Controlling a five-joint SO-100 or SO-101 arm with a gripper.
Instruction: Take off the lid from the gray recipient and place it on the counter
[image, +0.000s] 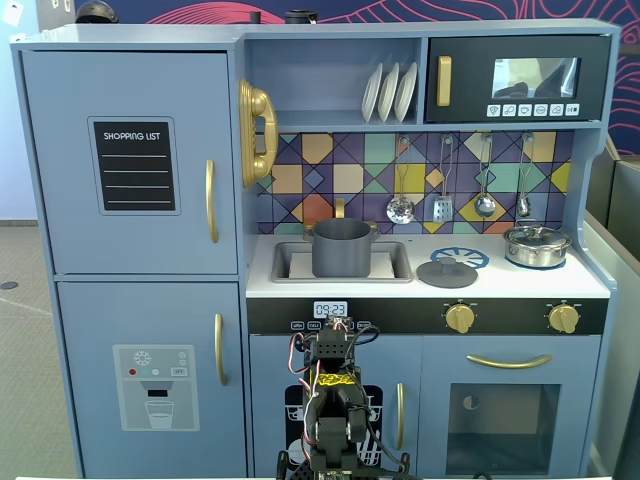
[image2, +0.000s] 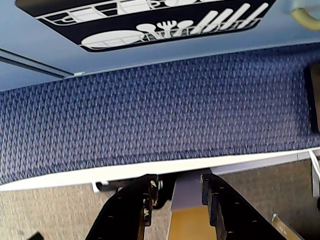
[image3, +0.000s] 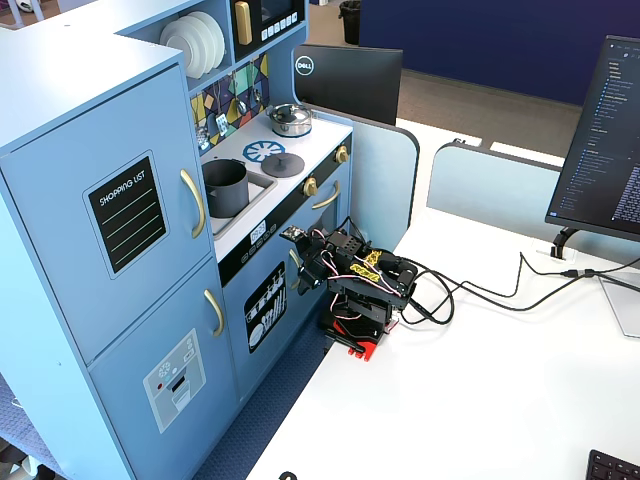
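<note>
The gripper (image2: 177, 197), folded low before the kitchen's lower doors, has its jaws narrowly parted with nothing between them; it points at blue carpet (image2: 160, 115) past the table edge (image2: 150, 170). Farther up, the pot (image: 342, 248) stands uncovered in the sink (image: 395, 262). Just right of the sink in a fixed view, the lid (image: 447, 272) lies flat on the counter (image: 500, 282), half over the burner print, apart from the silver pot (image: 537, 246).

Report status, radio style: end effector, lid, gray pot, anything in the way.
End effector open, empty, folded low. Lid off, flat on counter beside gray pot in sink. Nothing in the way.
</note>
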